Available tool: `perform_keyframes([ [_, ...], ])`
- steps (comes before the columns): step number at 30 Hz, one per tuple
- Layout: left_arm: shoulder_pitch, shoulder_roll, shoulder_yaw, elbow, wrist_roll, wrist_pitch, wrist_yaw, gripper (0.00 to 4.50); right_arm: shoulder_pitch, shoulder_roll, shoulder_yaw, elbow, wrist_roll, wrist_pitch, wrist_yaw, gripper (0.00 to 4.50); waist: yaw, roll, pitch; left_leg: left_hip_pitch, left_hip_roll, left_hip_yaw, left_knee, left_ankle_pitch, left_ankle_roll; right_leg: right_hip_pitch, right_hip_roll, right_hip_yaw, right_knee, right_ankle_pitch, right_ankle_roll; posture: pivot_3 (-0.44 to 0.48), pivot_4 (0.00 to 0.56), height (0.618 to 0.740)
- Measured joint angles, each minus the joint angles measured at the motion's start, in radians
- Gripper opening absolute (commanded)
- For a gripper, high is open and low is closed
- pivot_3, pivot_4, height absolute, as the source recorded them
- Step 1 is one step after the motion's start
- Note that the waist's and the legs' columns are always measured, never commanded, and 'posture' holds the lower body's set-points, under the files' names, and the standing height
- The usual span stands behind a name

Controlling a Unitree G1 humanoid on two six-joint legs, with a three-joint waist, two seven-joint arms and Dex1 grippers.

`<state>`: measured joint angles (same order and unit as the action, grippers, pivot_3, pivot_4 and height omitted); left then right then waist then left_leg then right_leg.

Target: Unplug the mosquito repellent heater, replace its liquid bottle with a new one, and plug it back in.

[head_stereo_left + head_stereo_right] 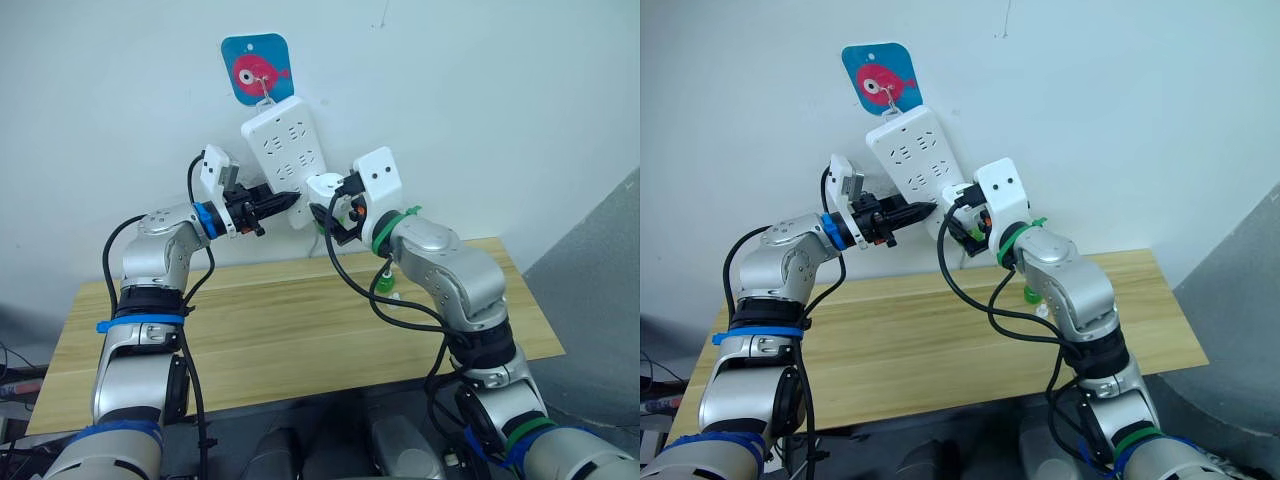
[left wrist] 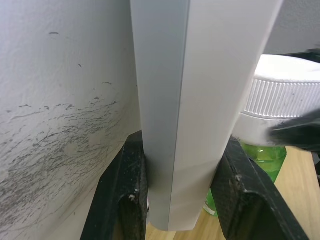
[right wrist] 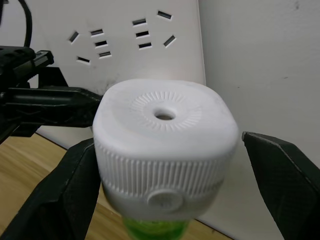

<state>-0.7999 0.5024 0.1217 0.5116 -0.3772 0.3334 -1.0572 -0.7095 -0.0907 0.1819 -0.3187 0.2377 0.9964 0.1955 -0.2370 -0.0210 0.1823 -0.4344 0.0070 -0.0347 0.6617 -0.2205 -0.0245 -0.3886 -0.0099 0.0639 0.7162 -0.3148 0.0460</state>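
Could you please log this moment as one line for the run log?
left gripper: shut on power strip | right gripper: open around mosquito repellent heater | green bottle: attached

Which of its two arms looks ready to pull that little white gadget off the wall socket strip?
The right. Its gripper already has a finger on each side of the heater, while the left gripper clamps the power strip's lower end, seemingly steadying it.

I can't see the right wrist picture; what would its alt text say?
A white heater with a round top vent and a green bottle beneath sits between the right gripper's open black fingers. Behind it, the left gripper reaches to a white power strip on the wall.
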Motion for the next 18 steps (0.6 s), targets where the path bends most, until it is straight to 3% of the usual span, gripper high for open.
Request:
perform_keyframes([
  [2,-0.005,0.002,0.001,0.021,0.004,-0.019,0.009,2.03,0.024,-0.033,0.000,-0.059,0.021,0.031,0.024,4.50,0.000,0.000,0.000,0.000,0.000,0.000,0.000,0.000,0.000,0.000,0.000,0.000,0.000,0.000,0.000,-0.224,0.132,0.740],
  [8,-0.013,0.021,-0.006,0.083,0.055,-0.142,0.061,3.68,0.064,-0.114,0.001,-0.162,0.069,0.077,0.099,4.50,0.000,0.000,0.000,0.000,0.000,-0.001,0.000,0.000,0.000,0.000,0.001,-0.001,0.000,0.000,0.000,-0.217,0.145,0.740],
  [12,-0.001,0.033,-0.005,0.079,0.062,-0.160,0.066,3.68,0.066,-0.134,0.004,-0.222,0.110,0.093,0.140,4.50,0.005,0.000,0.000,0.000,0.001,0.000,0.000,0.000,0.000,0.000,0.002,0.000,0.000,0.000,0.000,-0.208,0.160,0.740],
  [18,0.098,0.128,0.031,0.003,0.064,-0.158,0.086,3.68,0.078,-0.175,0.010,-0.263,0.140,0.107,0.175,4.50,0.008,0.000,0.000,0.001,0.004,-0.002,-0.001,0.000,0.000,0.000,0.005,0.000,0.000,0.000,0.000,-0.181,0.170,0.740],
])
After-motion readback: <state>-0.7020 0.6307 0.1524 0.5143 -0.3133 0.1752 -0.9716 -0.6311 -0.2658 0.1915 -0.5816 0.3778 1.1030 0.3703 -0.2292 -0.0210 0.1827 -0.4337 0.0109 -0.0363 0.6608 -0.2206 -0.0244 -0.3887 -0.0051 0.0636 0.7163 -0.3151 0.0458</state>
